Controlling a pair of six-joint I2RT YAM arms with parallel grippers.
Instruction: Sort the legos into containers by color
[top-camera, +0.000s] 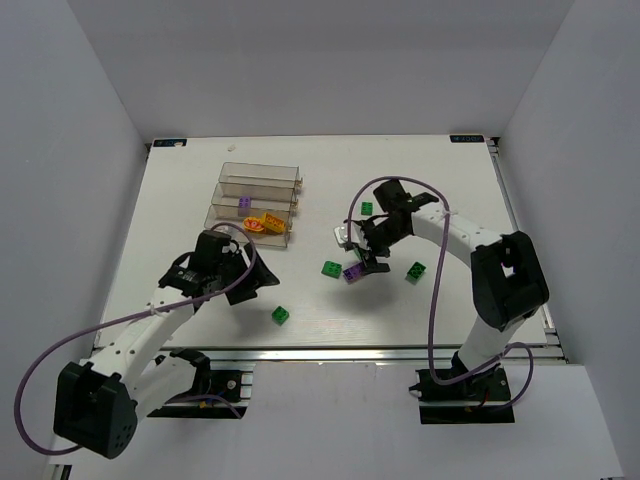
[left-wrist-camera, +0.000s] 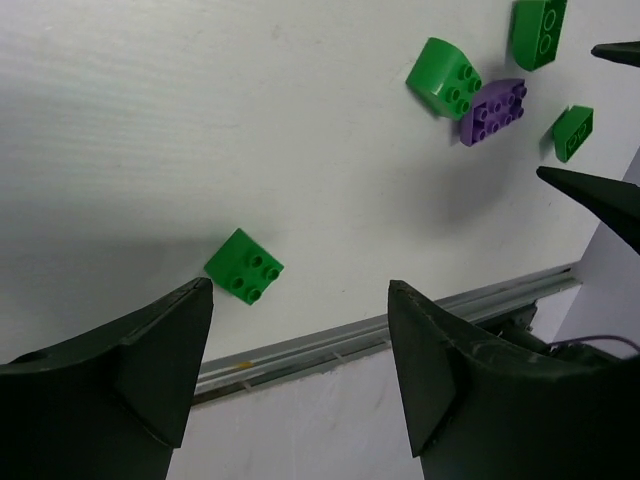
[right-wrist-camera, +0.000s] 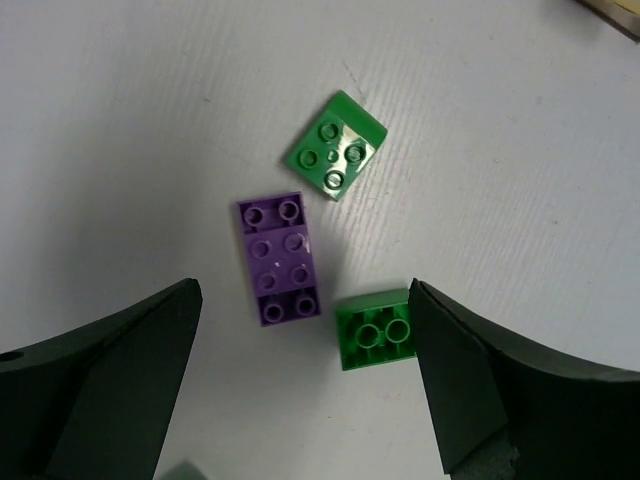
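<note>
Containers (top-camera: 258, 172): upper centre-left of top view. Purple lego (top-camera: 245, 201) in middle bin, orange-yellow legos (top-camera: 268, 223) in nearest bin.
Loose on table (top-camera: 180, 200): centre green lego (top-camera: 331, 268), right green lego (top-camera: 416, 271), upper green lego (top-camera: 367, 208), lower green lego (top-camera: 282, 315). Second purple lego (top-camera: 352, 273) just beside centre green lego.
Right gripper (right-wrist-camera: 302, 295): jaws spread wide, empty, over second purple lego.
Left gripper (left-wrist-camera: 300, 330): jaws spread, empty, near lower green lego.
</note>
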